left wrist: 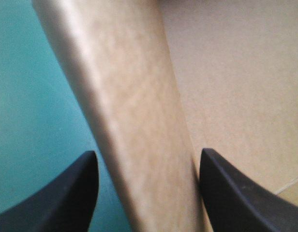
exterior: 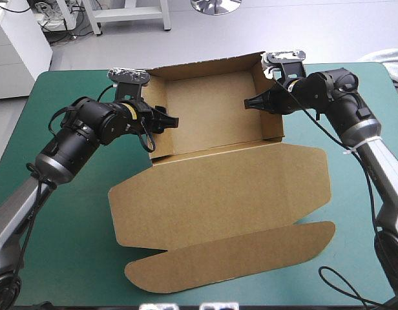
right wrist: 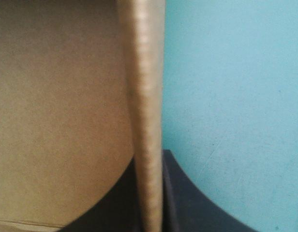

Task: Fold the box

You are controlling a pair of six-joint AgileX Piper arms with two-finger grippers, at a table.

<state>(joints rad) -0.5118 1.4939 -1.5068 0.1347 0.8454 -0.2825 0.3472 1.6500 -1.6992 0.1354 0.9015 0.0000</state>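
Step in hand, as I judge it: setting the two side walls of the box (exterior: 218, 187) upright and firm.

1. Location. The box sits mid-table (exterior: 70, 258). Its tray, walls raised, is on the far side. The lid (exterior: 238, 248) lies flat toward the near edge.
2. Right gripper (exterior: 254, 101). My fingers are pressed together on the right wall (right wrist: 146, 121), one inside the tray and one outside, with the board pinched between them.
3. Left gripper (exterior: 165, 120). My fingers stand apart astride the left wall (left wrist: 139, 121). The inner one is just at the board. I cannot tell whether the outer one touches, and this side is not clamped.

Procedure I advise:
- Bring the left fingers together on the left wall before applying any load, so that both sides are held alike.
- Move both walls evenly. A pull on one side alone is likely to slide or skew the tray.
- Grip low enough on the wall for the crease at the floor to take the bend, not the panel.
- Pinch lightly, because board dents and then springs back out of square.
- Leave the lid flat.
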